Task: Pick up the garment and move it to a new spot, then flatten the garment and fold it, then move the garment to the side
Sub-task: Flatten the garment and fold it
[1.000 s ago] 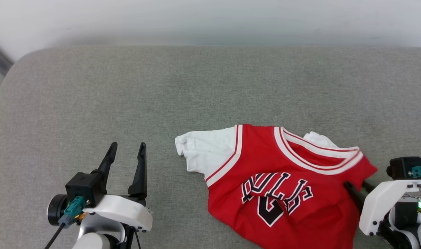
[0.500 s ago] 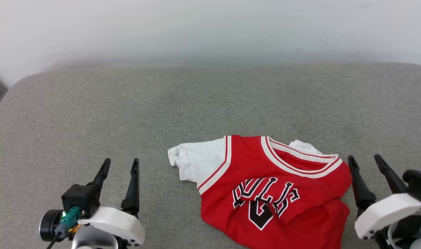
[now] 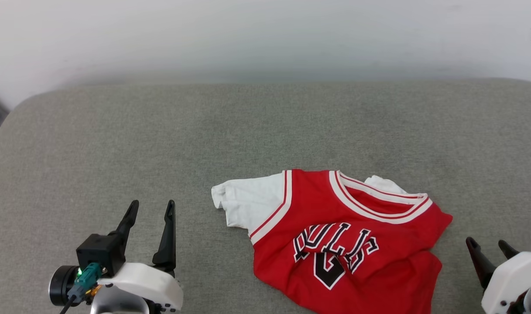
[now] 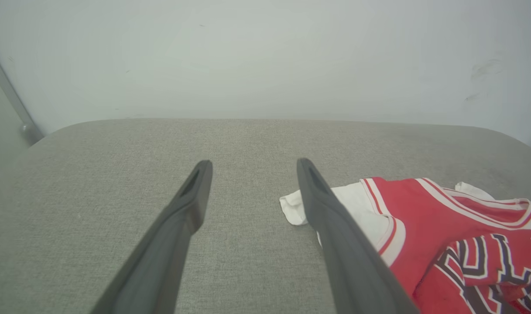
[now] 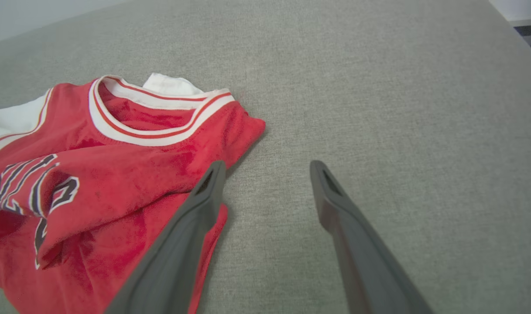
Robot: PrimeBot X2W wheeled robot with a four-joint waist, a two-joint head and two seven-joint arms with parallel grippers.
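**A:** While both arms are hovering low over the seat, what is lying between them?

**B:** Item one: the red jersey T-shirt [image 3: 348, 244]. It is lying rumpled and chest up on the grey upholstered cushion [image 3: 117, 131]. It is sitting well apart to the right of the left gripper [image 3: 153, 203] and near the right gripper [image 3: 486, 242], on that gripper's left.

**A:** Is either gripper holding it?

**B:** Neither. Both are standing with their fingers spread wide and nothing between them. In the right wrist view, the right gripper's left finger is crossing in front of the shirt's red edge. Whether it is touching the cloth, I cannot tell. The gap between that gripper's fingers is showing bare cushion.

**A:** Details of the item?

**B:** One white sleeve [image 3: 243, 203] is pointing towards the left gripper. The red-and-white striped collar [image 3: 381, 206] is facing away from both sets of fingertips. A scrap of white cloth [image 3: 385, 183] is peeking out beyond the collar. The black lettering [image 3: 335, 246] is buckling across the creases.

**A:** Anything else?

**B:** A pale wall [image 3: 265, 35] is rising beyond the cushion, ahead of both grippers.
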